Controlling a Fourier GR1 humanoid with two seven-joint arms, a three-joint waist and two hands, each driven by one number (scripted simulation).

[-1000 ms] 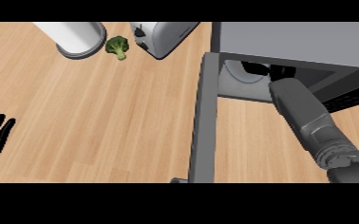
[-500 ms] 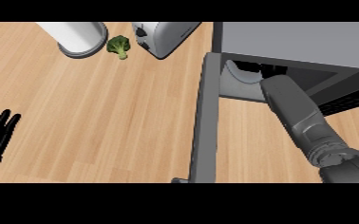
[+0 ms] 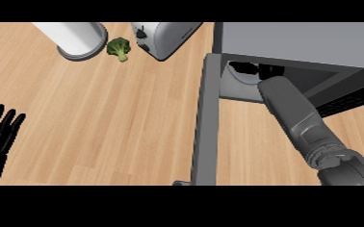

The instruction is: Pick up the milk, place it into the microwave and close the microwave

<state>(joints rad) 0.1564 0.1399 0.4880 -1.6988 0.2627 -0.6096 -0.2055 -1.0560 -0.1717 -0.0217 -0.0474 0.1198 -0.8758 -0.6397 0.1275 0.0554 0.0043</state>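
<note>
1. Your right robot hand is inside the microwave, at the back left of the cavity. Only dark patches of it show past the top edge of the opening. Whether it is wide, narrow or holding something, you cannot tell.
2. The right forearm runs out through the microwave's mouth toward the near right and hides much of the interior.
3. The milk does not show plainly anywhere. A pale shape sits just under the robot hand on the microwave's floor. It could be the milk or the turntable, and the view does not settle which. No carton stands on the counter left of the microwave.
4. Handling, as a judgement: expect a milk carton to be light to middling in weight, with liquid that shifts when tilted, smooth sides and thin walls that give under a squeeze. Take it round the middle of the body on two opposite sides, never by the top, and keep it upright.
5. The microwave door stands fully open, seen edge-on along the microwave's left side. It has to swing across the opening, so the forearm must be out of it first.
6. Well left of the microwave, at the counter's near left edge, your left robot hand rests open, fingers up.
7. Behind and left of the microwave stand a toaster, a broccoli floret and a white cylinder, all clear of the door's swing.
</note>
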